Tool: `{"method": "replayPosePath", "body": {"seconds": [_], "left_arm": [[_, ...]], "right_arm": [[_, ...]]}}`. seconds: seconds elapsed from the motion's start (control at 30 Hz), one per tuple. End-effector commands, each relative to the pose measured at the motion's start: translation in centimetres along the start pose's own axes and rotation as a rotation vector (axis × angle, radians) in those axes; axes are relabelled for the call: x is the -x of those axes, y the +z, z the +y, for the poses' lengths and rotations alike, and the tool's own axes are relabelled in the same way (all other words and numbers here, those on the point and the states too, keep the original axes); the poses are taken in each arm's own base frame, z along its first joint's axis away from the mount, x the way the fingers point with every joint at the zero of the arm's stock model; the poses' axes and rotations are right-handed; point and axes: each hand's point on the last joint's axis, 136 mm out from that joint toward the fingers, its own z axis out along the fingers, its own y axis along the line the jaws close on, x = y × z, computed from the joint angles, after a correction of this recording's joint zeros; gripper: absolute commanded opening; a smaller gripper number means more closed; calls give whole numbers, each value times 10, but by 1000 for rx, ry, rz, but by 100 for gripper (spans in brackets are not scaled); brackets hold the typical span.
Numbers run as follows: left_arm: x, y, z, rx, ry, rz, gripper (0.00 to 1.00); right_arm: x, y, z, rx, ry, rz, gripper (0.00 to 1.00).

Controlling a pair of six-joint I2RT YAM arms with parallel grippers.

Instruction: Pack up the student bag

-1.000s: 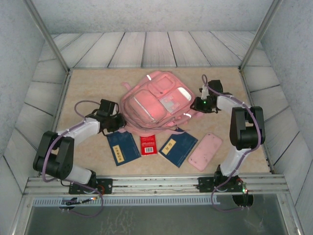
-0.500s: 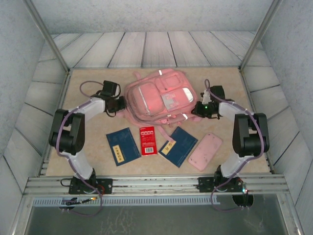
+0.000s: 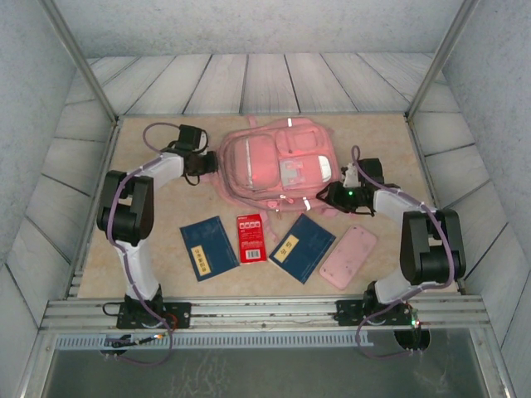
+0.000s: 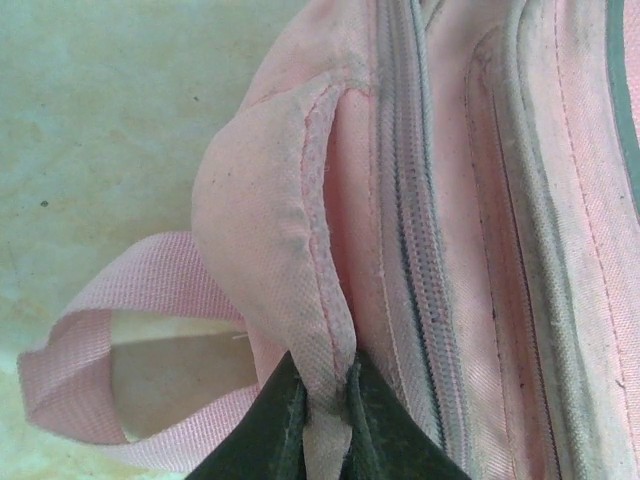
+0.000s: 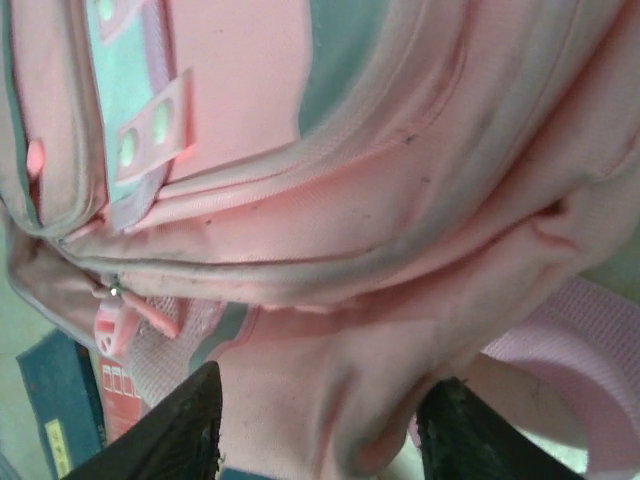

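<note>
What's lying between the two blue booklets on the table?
A small red booklet lies flat between the left blue booklet and the right blue booklet, shown in the top view.

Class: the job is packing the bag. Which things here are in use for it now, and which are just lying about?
In use: bag; left gripper, pinching its fabric; right gripper, open around a fold.

Lying about, untouched: left blue book; red booklet; right blue book; pink case.

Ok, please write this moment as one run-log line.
left jaws: shut on student bag fold | right jaws: open, bag fabric between | pink case, red booklet: outside bag
</note>
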Motion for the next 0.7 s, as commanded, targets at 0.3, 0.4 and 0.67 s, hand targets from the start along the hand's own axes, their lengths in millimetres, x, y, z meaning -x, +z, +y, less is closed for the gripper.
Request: {"method": "replayPosePath", "body": {"seconds": [0.3, 0.4, 0.67], "left_arm": [[-4, -43, -7, -26, 78, -34, 53], [-20, -62, -10, -34, 106, -38, 62], [-69, -107, -59, -129, 247, -51, 65]], "right_arm": [[-5, -34, 14, -11, 3, -51, 66], [-16, -28, 14, 24, 50, -36, 66], [-19, -10, 14, 89, 157, -56, 64]]}}
